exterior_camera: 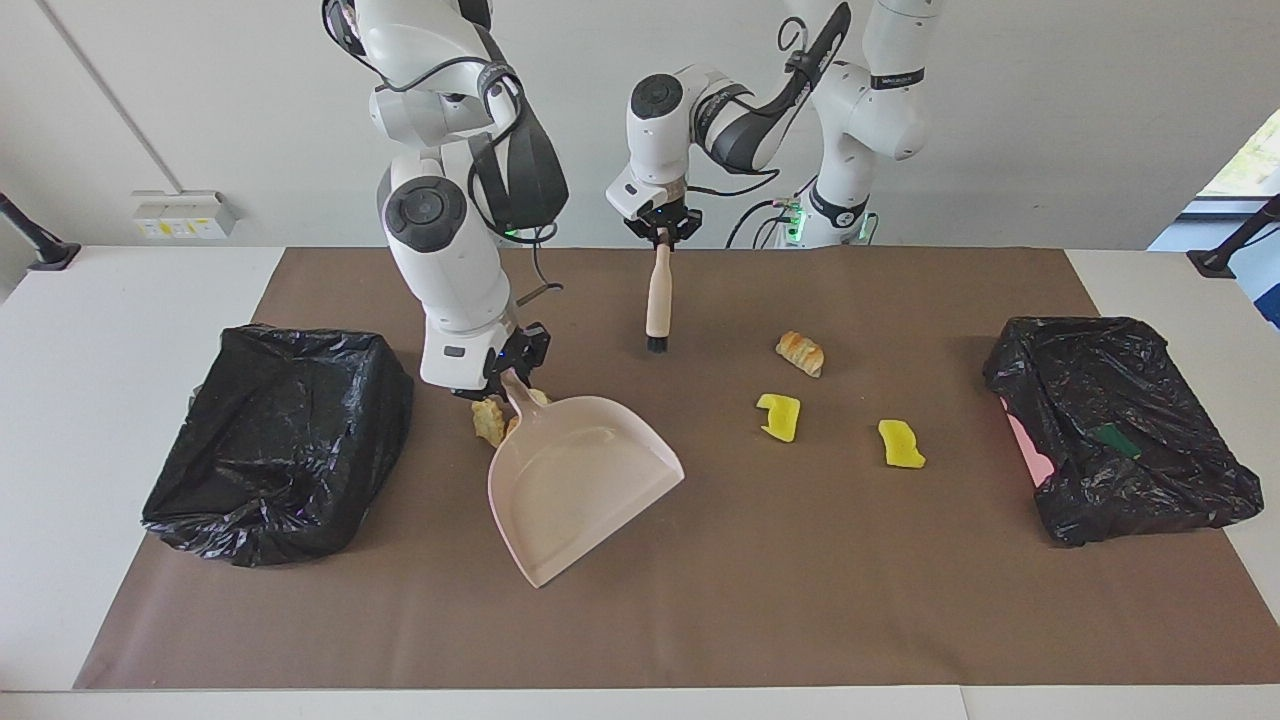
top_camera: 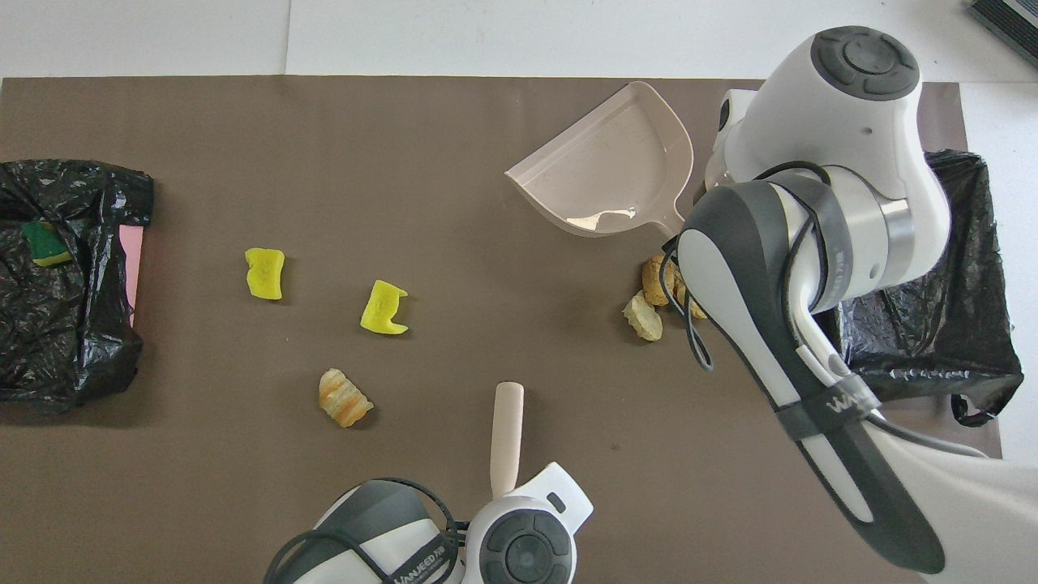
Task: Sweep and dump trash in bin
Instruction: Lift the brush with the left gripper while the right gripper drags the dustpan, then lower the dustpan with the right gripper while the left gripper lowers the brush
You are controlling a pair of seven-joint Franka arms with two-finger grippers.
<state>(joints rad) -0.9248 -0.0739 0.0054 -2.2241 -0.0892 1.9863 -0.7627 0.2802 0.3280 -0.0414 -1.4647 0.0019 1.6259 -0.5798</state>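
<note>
Brown paper mat [exterior_camera: 800,600] is covering the white tabletop [exterior_camera: 110,320], with a black bag-lined bin [exterior_camera: 275,440] at the right arm's end and a second black-bagged bin [exterior_camera: 1120,430] at the left arm's end.

Right claw [exterior_camera: 512,372] is clenching the handle of the pale pink plastic dustpan [exterior_camera: 575,480], pan tilted and angled near the first bin, nothing in it yet.

Left claw [exterior_camera: 661,232] is gripping the top of the beige-handled brush with black bristles [exterior_camera: 657,300], holding it roughly level above the mat, pointing away from the robots, bristles well clear of the surface as far as I can tell.

Trash is all lying on the mat:
- tan-brown bread-like chunks [top_camera: 653,296] bunched right beside the dustpan handle, partly hidden by the right arm, so I can't count them;
- one more tan ridged chunk [exterior_camera: 800,353] nearer the robots, mid-mat;
- two bright yellow spongy scraps [exterior_camera: 779,416], [exterior_camera: 901,444] toward the left arm's end.

Step in hand, my read: positioning the tools, no sweeping yet. Next move is calling for the pan's open lip flat on the mat facing the yellow scraps and the lone ridged chunk, then the brush dropping in on the far side of the yellow scraps to sweep them in. Risk: the pan's lip isn't squarely facing the yellow scraps yet, so it needs reorienting first.
</note>
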